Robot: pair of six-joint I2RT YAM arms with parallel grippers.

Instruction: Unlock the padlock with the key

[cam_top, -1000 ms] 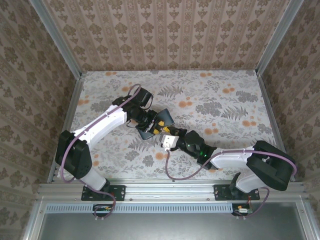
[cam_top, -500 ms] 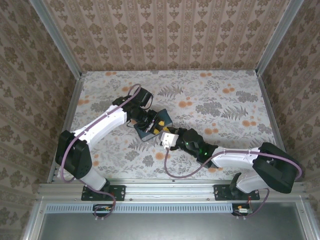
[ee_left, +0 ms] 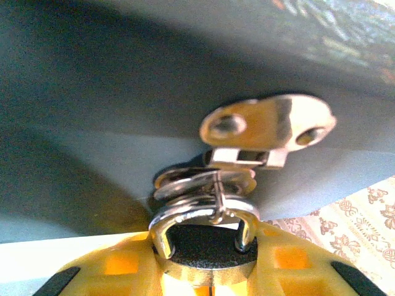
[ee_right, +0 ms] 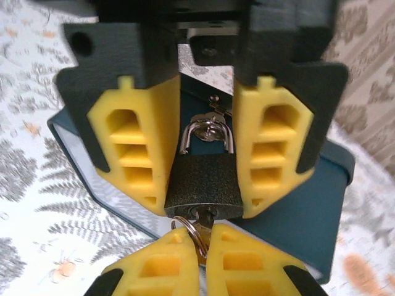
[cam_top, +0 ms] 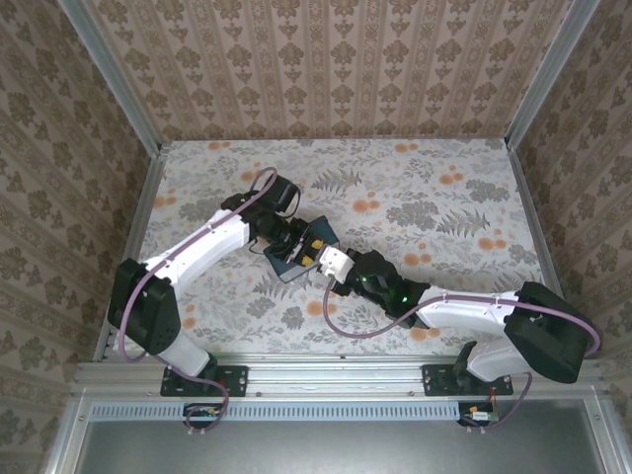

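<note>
**A:** What is seen, from the biggest thing down?

**B:** A floral-patterned table (cam_top: 444, 197) is seen from above. Both arms are bent inward and meet near its middle, over a dark blue tin (ee_right: 296, 203).

**A:** How is the left gripper set?

**B:** The left gripper (ee_right: 205, 200) is narrowed onto the padlock (ee_right: 203, 182). The padlock body is clamped between the gripper's yellow pads (ee_right: 133, 154), in front of the tin.

**A:** And how does the padlock look?

**B:** A small, dark, rough-textured body is shown, topped by a bright silver shackle (ee_right: 208, 132) (rings (ee_left: 203, 185) and a flat pale metal tab (ee_left: 268, 126) fixed to the tin are seen beside it in the left wrist view).

**A:** Where is the key?

**B:** The key (ee_right: 204, 221) is seen as a thin pale sliver at the underside of the padlock, with a small ring beside it. It is pinched by the right gripper (ee_right: 205, 240), whose pads are pressed nearly together around its lower part.
</note>
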